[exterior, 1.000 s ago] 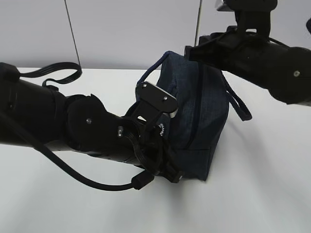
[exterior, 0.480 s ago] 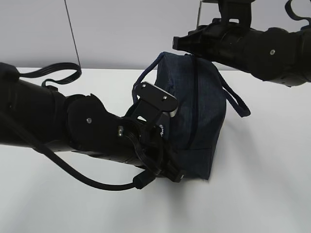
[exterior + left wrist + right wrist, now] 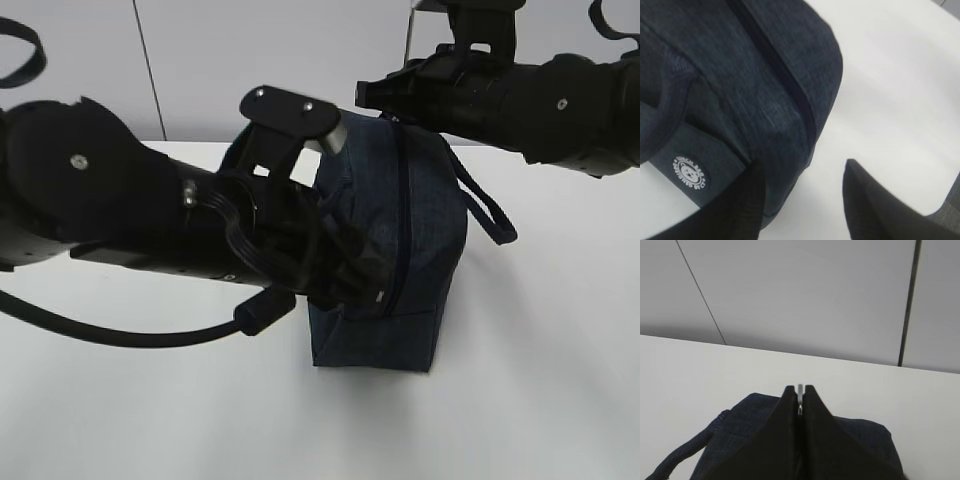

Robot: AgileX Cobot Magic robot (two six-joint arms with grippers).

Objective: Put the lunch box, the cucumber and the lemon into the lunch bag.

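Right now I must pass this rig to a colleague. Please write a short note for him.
Left gripper: open, beside the lunch bag, holding nothing.
Right gripper: shut on something thin and silvery at the bag's top, likely the zipper pull.
The bag stands on the white table; its zipper looks closed.
Lunch box, cucumber and lemon: not visible in any view, possibly inside already.
Left to do: confirm the contents, release the right gripper.

Bag contents: we cannot see inside the lunch bag (image 3: 405,250).
Bag's near side: left arm (image 3: 150,220) partly covers it.
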